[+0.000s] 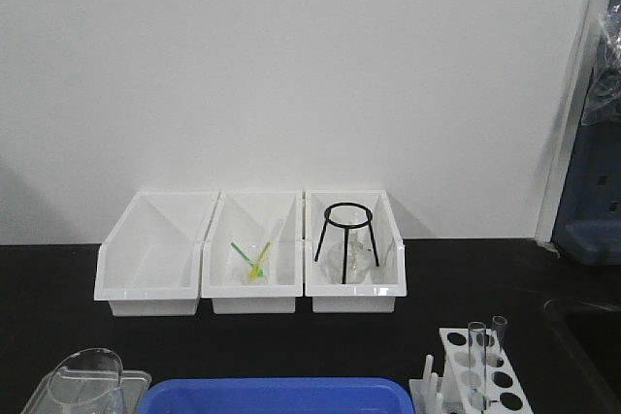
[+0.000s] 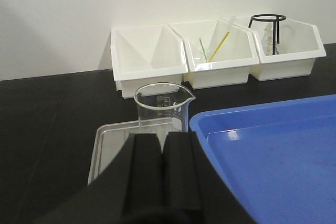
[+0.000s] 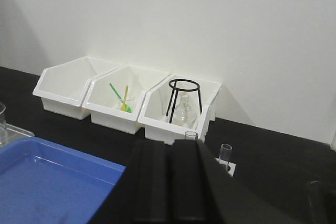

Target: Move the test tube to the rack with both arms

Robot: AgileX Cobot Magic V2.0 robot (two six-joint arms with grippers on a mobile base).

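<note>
Black tabletop [image 1: 58, 336] carries everything, laid out so both arms can reach it. Largest on it is the blue tray [image 1: 277, 397] at six o'clock in the front view, a likely work area between the arms. Next come three white bins [image 1: 250, 269] in a row at twelve o'clock against the wall, keeping spare gear out of the way: a black wire tripod [image 1: 344, 230] over glassware in one, green and yellow sticks [image 1: 254, 261] in the middle one. A clear beaker [image 2: 160, 104] stands on a clear lid [image 2: 107, 148] at seven o'clock. The rack [image 1: 480, 375] sits at four o'clock, on the right arm's side. Two test tubes [image 1: 476, 361] stand upright in its holes, rims well above the plate, so the holes keep them from rolling. The left gripper [image 2: 161, 153] and right gripper [image 3: 169, 161] both show black fingers pressed together on nothing; no tube is being carried.
</note>
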